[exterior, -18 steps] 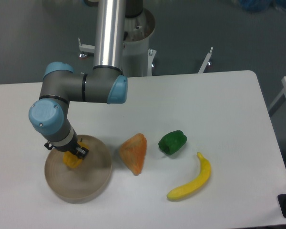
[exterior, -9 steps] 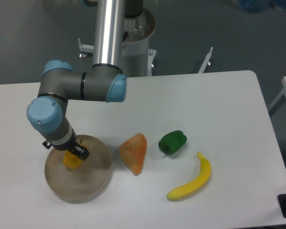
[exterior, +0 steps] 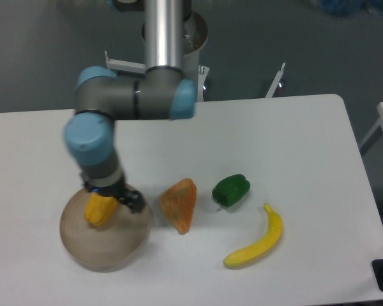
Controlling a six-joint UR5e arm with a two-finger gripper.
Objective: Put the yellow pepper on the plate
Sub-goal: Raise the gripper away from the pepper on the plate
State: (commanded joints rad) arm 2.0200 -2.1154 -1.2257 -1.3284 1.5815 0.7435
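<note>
The yellow pepper lies on the round beige plate at the front left of the table, in the plate's upper middle. My gripper hangs well above the plate. One dark finger shows to the right of the pepper, with a small gap between them. The other finger shows above the pepper's upper left. The jaws look open and hold nothing.
An orange triangular wedge lies just right of the plate. A green pepper and a long yellow banana lie further right. The arm's base column stands behind the table's back edge.
The arm's wrist and elbow have swung right. The pepper has stayed in place on the plate. One finger now stands apart from it on the right.
</note>
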